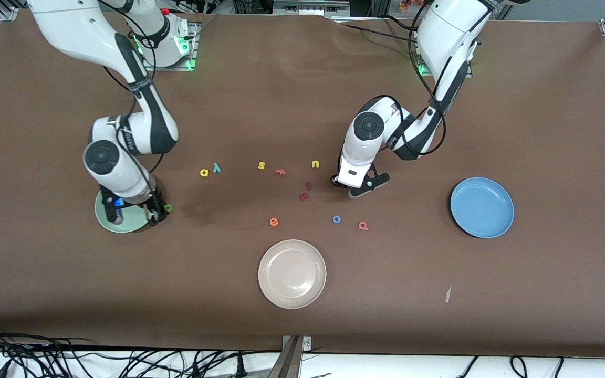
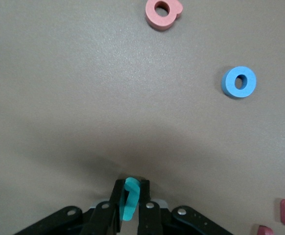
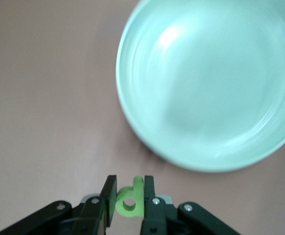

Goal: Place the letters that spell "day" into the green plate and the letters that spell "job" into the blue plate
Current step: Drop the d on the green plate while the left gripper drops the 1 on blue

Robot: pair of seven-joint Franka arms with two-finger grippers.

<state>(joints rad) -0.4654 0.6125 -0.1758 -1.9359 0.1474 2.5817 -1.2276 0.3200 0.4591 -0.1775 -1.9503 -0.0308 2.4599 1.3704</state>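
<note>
While your right gripper (image 3: 129, 198) hung just off the rim of the green plate (image 3: 147, 142), at the right arm's end of the table, its black fingers were clamped on the green "d" (image 3: 129, 201), a chunky foam piece with a round hole. You saw that plate as a smooth, glossy mint disc with a shallow rim, nothing lying in it. Your left gripper (image 2: 130, 203) sat low at the brown matte table (image 1: 544, 105), near the middle, pinched shut on the teal "j" (image 2: 129, 198), a thin hooked sliver of foam standing on edge between the pads. Just nearer the front camera lay the blue "o" (image 2: 239, 82), a flat ring, and the pinkish "b" (image 2: 163, 13), both loose on the cloth. You had the yellow "a" (image 1: 204, 172) and teal "y" (image 1: 217, 168) side by side, between the two arms. The blue plate (image 1: 457, 210), round and bare, rested toward the left arm's end.
</note>
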